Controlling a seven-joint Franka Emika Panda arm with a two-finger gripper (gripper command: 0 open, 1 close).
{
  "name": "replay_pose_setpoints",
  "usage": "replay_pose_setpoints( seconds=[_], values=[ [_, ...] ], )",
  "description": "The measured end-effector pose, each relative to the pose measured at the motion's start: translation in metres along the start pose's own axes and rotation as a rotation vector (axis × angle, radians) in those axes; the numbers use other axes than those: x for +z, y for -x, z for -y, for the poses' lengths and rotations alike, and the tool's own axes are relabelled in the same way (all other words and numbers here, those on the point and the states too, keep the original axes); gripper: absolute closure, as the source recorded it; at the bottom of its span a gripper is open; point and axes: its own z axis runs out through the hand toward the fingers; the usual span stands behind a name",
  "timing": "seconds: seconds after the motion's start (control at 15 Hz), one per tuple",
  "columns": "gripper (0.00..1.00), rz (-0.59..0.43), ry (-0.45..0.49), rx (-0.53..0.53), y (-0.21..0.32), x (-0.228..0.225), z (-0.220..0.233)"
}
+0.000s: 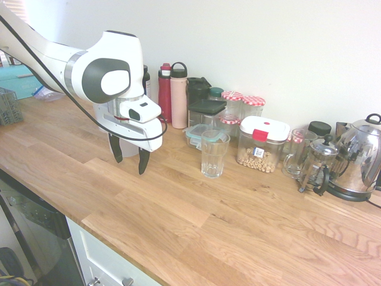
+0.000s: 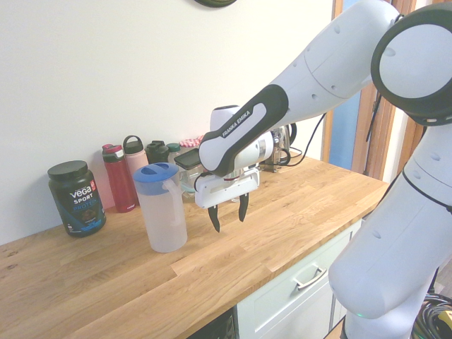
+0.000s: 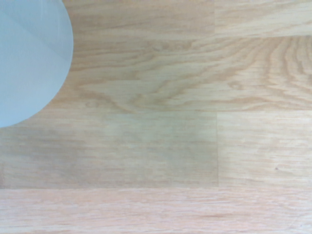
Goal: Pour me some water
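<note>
Hovering over the table [image 1: 178, 214] with jaws [image 1: 130, 167] spread wide, gripping nothing. Standing upright near them, the blue-lidded pitcher [image 2: 162, 212]; farther along, the glass [image 1: 214, 156].

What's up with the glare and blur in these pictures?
First exterior view: wall washed out pale, highlights on the shiny kettle. Second exterior view: wall bright too, gripping left aside. Wrist view: soft focus, dim blurry shadow on the wood.

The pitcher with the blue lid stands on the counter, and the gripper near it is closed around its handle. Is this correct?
Not the gripper: it is open and holds nothing, as the second exterior view shows. The pitcher does stand on the counter.
</note>
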Motion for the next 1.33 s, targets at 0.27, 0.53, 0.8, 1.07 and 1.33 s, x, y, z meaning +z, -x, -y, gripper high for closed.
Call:
replay_pose_setpoints(
  seconds=[0.27,0.53,0.8,1.07,1.33],
  values=[
    [0.00,-0.012,-0.013,-0.005,-0.002,-0.012,0.003],
    [0.00,-0.055,-0.054,-0.028,0.011,-0.098,0.009],
    [0.00,-0.110,-0.103,-0.041,0.058,-0.172,0.030],
    [0.00,-0.140,-0.116,-0.061,0.097,-0.184,0.065],
    [0.00,-0.155,-0.093,-0.089,0.110,-0.159,0.100]
  ],
)
